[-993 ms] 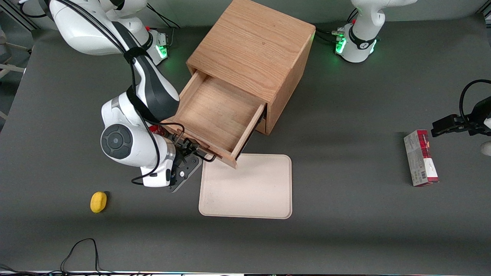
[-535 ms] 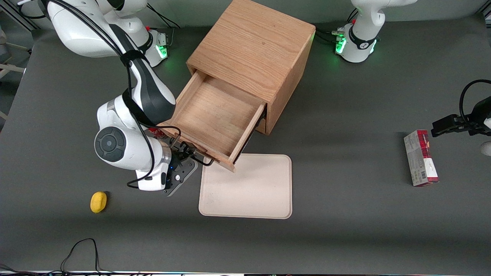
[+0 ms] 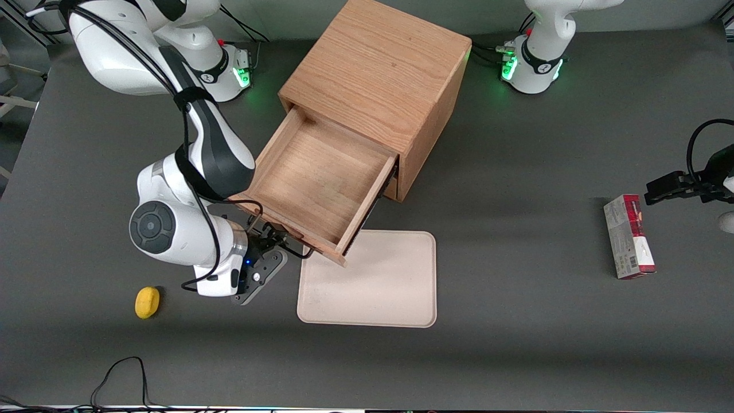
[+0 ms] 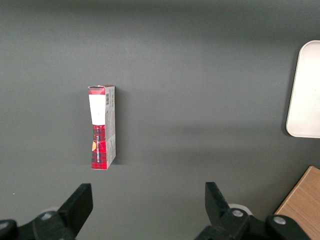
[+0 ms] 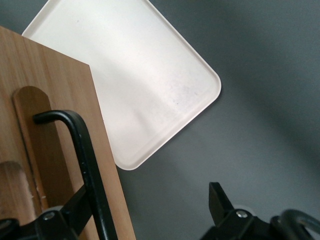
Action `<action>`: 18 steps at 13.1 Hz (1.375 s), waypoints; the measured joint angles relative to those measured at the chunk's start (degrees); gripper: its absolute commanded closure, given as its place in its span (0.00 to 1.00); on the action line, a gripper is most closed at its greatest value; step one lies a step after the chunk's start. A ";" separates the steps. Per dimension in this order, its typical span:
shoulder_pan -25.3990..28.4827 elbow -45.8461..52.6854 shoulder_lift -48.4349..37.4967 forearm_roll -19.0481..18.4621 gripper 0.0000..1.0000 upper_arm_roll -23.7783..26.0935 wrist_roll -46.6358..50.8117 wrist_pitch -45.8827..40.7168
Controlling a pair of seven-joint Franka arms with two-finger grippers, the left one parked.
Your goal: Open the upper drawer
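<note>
Over at the working arm's end of the tabletop (image 3: 516, 344), front view: the upper drawer (image 3: 312, 183) is pulled way out of the cabinet (image 3: 378, 74), its front corner hanging over the beige tray (image 3: 370, 281); pull much more and it could drop off its runners, I'd guess; the gripper (image 3: 275, 244) sits right at the black handle (image 3: 292, 249). Right wrist view: gripper (image 5: 145, 210) spread wide, one finger beside the handle (image 5: 85, 165), clamping nothing I can see.
</note>
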 measured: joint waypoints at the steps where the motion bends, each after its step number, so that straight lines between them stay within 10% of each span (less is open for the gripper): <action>1: -0.10 0.08 0.17 0.00 0.00 0.00 -0.29 0.00; 18: -2.34 9.00 -1.18 -0.01 0.00 -0.14 -0.55 -14.13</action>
